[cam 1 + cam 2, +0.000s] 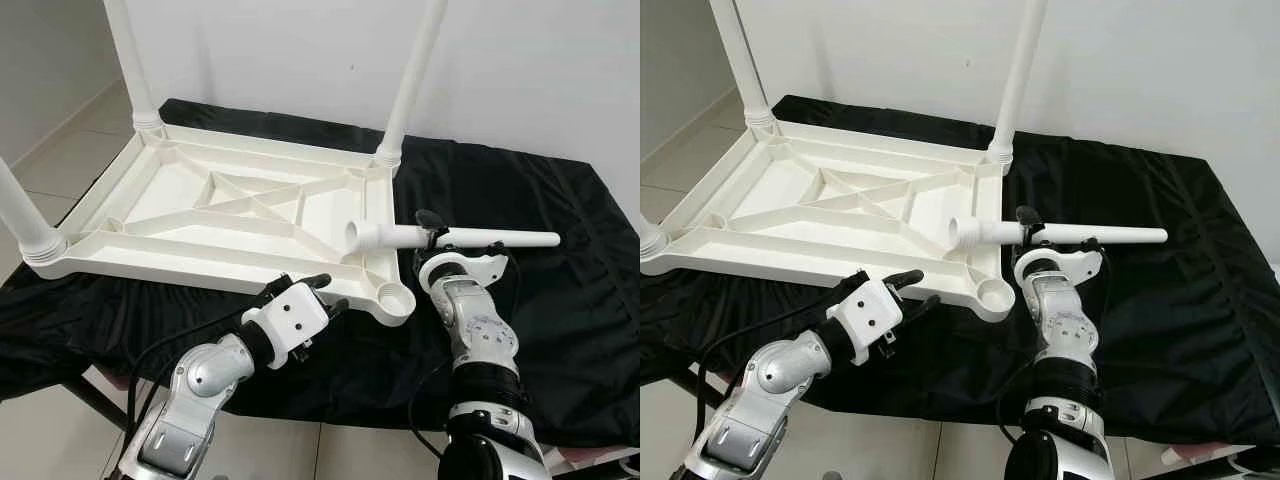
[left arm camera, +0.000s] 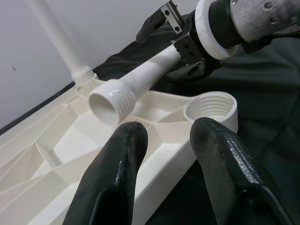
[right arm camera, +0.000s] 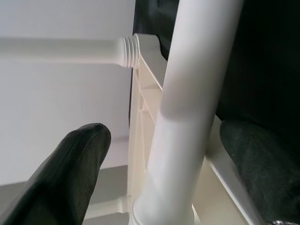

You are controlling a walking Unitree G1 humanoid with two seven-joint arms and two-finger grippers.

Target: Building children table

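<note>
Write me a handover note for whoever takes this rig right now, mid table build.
Right hand: open around the loose leg, not gripping it, threaded end over the tabletop's near right corner.
Left hand: open, at the near edge of the upturned tabletop, holding nothing.
Done: three legs stand screwed into their corners.
Left: the near right socket is empty. Tip the loose leg upright, seat its thread in that socket and screw it in, then turn the table over.

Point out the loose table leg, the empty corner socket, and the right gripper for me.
loose table leg (image 1: 500,238), left eye view, bare shaft.
empty corner socket (image 1: 396,298), left eye view, rim.
right gripper (image 1: 434,234), left eye view, between fingers.
</note>
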